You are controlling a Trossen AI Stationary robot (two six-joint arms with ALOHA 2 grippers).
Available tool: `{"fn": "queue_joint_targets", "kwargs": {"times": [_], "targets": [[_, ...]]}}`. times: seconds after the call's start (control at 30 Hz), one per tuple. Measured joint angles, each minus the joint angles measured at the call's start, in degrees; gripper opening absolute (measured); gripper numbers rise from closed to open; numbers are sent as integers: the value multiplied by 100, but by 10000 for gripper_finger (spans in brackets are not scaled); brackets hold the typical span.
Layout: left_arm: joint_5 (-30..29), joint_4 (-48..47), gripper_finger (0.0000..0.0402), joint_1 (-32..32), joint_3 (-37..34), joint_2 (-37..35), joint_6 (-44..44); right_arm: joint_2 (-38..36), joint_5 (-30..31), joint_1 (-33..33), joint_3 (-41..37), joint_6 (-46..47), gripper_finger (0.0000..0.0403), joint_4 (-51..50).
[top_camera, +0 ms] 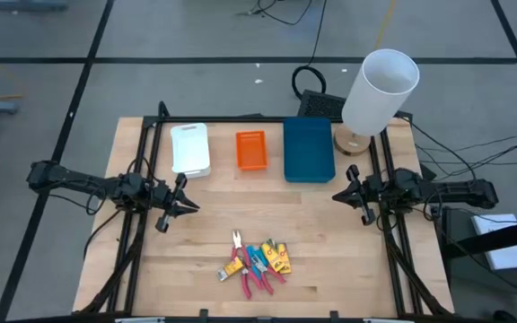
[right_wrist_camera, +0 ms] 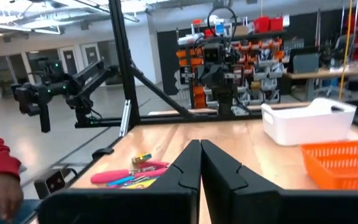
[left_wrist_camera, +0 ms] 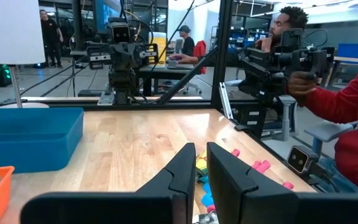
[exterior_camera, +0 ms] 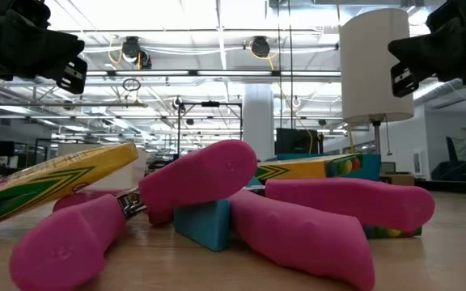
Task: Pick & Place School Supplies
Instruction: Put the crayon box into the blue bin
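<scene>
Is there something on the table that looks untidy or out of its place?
Yes. The school supplies lie in a jumbled heap near the table's front edge: pink-handled tools crossing each other over yellow packets and small blue pieces. The white tray, orange tray and blue tray stand in a neat row at the back.

White tray (top_camera: 190,148), orange tray (top_camera: 250,150), blue tray (top_camera: 309,149) lined up at table's 12 o'clock; white lamp (top_camera: 377,94) at 1-2 o'clock.
</scene>
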Motion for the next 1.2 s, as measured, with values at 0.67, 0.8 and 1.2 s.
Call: {"fn": "queue_joint_targets", "kwargs": {"times": [0.67, 0.8, 1.2], "targets": [[0, -2, 47, 0, 0, 0, -13, 4678, 1229, 1879, 196, 531, 99, 5141], [0, -2, 47, 0, 0, 0, -11, 5423, 1647, 2325, 622, 361, 136, 5423], [0, -4, 47, 0, 0, 0, -9, 7172, 1679, 2669, 2143, 296, 194, 4938]]}}
